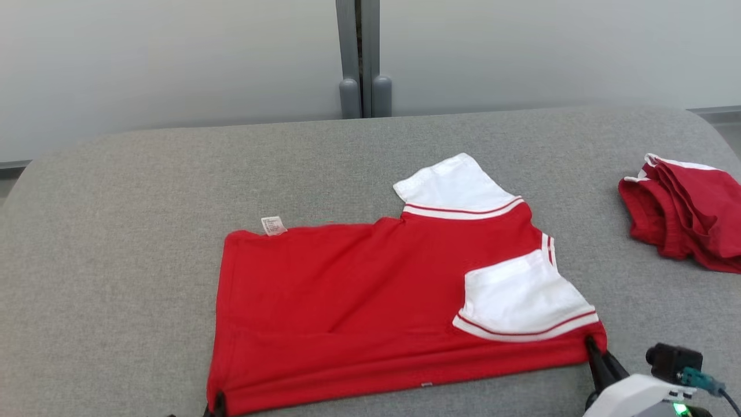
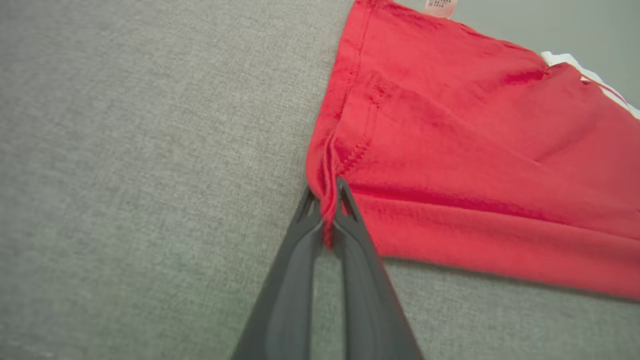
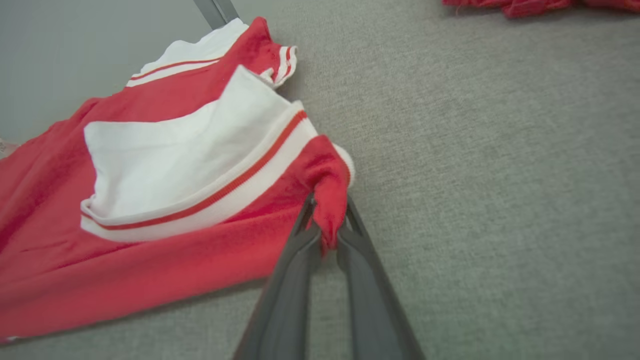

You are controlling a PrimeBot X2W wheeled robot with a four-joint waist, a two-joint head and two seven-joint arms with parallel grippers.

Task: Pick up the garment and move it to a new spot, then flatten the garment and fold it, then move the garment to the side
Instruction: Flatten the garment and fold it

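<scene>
The garment [image 1: 359, 289], a red shirt with white sleeves and a small white label [image 1: 273, 225], lies spread on the grey table [image 1: 116, 260]. Its near edge is folded into a band. My left gripper [image 1: 219, 405] is shut on the near left corner, the red cloth [image 2: 450, 150] pinched between the dark fingers [image 2: 295, 280] of that left gripper [image 2: 327, 200]. My right gripper [image 1: 591, 347] is shut on the near right corner below the white sleeve [image 1: 521, 295]; the red fabric [image 3: 327, 200] bunches between the tips of the right gripper [image 3: 327, 210].
A second red garment [image 1: 686, 211] lies crumpled at the table's right edge, also seen as a red garment strip [image 3: 535, 5] at the top of the right wrist view. A grey post [image 1: 362, 58] stands behind the table against the pale wall. Bare grey cloth lies left of the shirt.
</scene>
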